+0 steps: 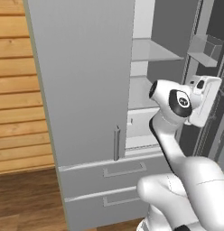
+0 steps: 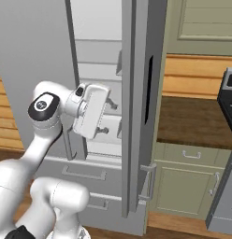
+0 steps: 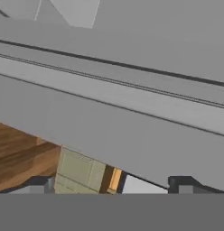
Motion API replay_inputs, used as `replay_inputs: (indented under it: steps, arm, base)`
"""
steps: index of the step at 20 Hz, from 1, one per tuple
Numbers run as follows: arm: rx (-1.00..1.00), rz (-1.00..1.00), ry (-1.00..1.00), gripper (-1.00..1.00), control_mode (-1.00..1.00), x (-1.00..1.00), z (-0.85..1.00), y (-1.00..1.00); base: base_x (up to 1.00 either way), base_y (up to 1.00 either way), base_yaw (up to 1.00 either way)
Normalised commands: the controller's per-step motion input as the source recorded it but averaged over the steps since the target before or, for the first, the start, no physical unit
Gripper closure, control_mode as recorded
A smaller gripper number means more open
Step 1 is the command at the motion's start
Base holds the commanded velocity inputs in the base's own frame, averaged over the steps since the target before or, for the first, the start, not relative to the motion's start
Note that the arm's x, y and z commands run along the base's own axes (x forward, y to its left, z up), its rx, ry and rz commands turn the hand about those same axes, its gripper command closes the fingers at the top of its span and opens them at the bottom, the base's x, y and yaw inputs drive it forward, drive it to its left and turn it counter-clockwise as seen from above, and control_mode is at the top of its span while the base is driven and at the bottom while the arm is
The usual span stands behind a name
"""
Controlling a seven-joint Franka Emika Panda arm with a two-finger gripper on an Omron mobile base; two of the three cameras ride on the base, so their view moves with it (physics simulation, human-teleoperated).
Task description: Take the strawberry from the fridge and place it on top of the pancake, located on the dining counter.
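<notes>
plainly, the fridge [image 1: 82, 81] and end effector [image 2: 110, 119] bear no readable writing.

1. The arm [image 1: 186, 180] is glossy white, built of thick rounded segments with smooth shells.
2. A round black joint cap [image 1: 179, 102] with a small pale marking sits on the upper segment.
3. The hand [image 2: 110, 118] has a boxy white body with a dark patch near the wrist.
4. Two small dark fingertips [image 3: 179, 182] end the hand.

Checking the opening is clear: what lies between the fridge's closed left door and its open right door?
The fridge's white shelves, seen in the left base view; the open end effector hangs before them in the right base view.
</notes>
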Motion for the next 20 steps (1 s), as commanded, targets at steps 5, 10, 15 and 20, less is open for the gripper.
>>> replay_inputs:
  steps: [5,10,15,20]
  arm:
    - [0.00,0.18,0.00,-1.00,-1.00,0.85,0.00,-0.28]
    - [0.00,0.12,0.00,-1.00,-1.00,0.34,0.00,-0.54]
    - [0.02,0.04,-0.01,-1.00,-1.00,0.00,0.00,-0.76]
    - [0.02,0.04,-0.02,-1.00,-1.00,0.00,0.00,-0.55]
  base:
    - [0.00,0.00,0.00]
    - [0.00,0.00,0.00]
    - [0.00,0.00,0.00]
    - [0.00,0.00,0.00]
